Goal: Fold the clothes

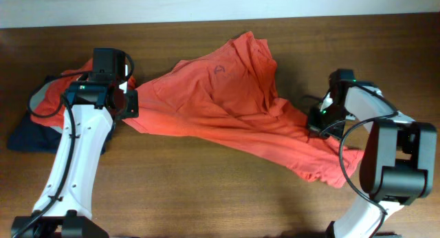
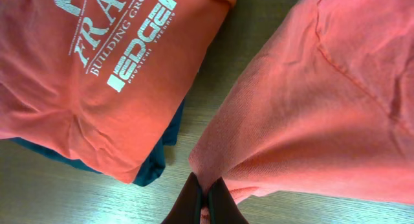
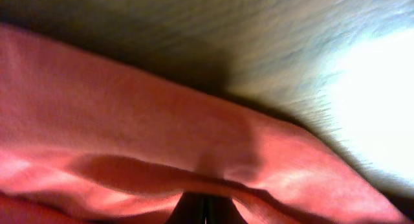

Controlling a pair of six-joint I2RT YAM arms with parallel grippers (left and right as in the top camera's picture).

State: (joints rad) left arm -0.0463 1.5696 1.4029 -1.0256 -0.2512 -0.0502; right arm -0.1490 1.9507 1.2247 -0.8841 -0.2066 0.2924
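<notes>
Overhead view: the orange-red T-shirt [image 1: 220, 104] is seen stretched as a crumpled band between the two arms. Its long axis runs from the left gripper [image 1: 126, 99] across to the right gripper [image 1: 322, 121]. At the left end, a corner of the cloth is clamped between that gripper's closed fingers [image 2: 193, 199], as the left wrist view shows. Just outboard of them a folded red shirt [image 2: 97, 68] is stacked on a navy garment [image 2: 152, 169], near enough to be snagged. Between the grippers the cloth lies rumpled on the wooden table [image 1: 206, 197], with bare wood toward the arm bases, judged room enough for spreading it flat. At the right end the jaws are closed with cloth bunched at their tips; a grip there is judged likely, though the right wrist view is blurred
</notes>
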